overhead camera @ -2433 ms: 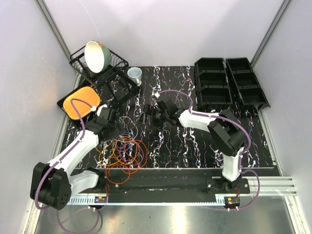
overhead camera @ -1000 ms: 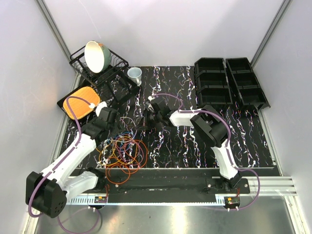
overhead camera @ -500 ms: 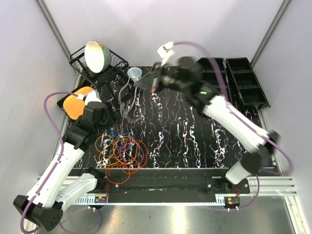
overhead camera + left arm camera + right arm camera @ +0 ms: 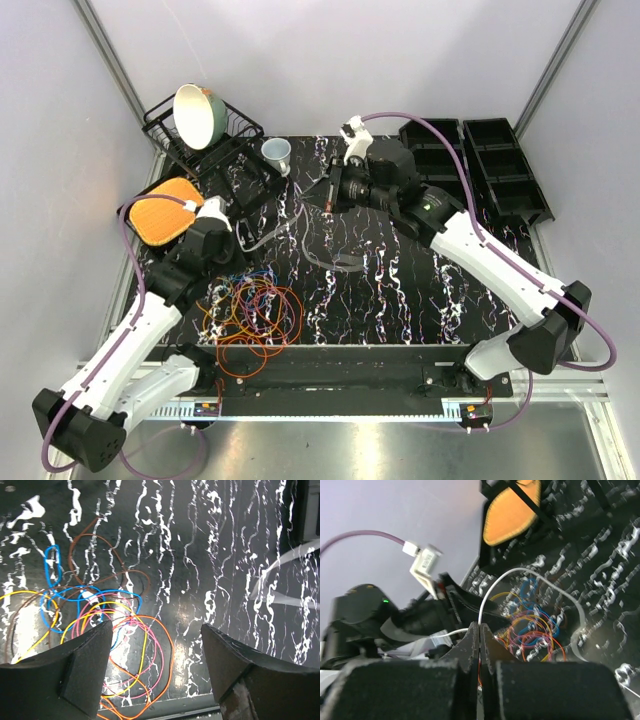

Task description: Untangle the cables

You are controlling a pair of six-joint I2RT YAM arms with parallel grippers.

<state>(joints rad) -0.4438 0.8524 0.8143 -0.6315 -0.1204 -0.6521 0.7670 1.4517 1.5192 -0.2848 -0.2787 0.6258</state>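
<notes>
**Right end effector pinches a pale cable; left one open above the tangle**

The cables (image 4: 255, 312) lie as a heap of orange, red, blue, yellow and pink loops on the near left part of the table (image 4: 420, 300). The left end effector (image 4: 156, 629) hangs over this heap with its fingers spread wide and nothing between them. The right end effector (image 4: 479, 631) is over the far middle of the table, its fingers pressed together on a thin whitish cable (image 4: 540, 577). That cable arcs away from the fingertips and drops toward the table near the heap. Where its other end lies cannot be told. A dish rack (image 4: 215, 145) holding a bowl (image 4: 195, 112) stands at the far left, and black bins (image 4: 470, 180) stand at the far right.
</notes>
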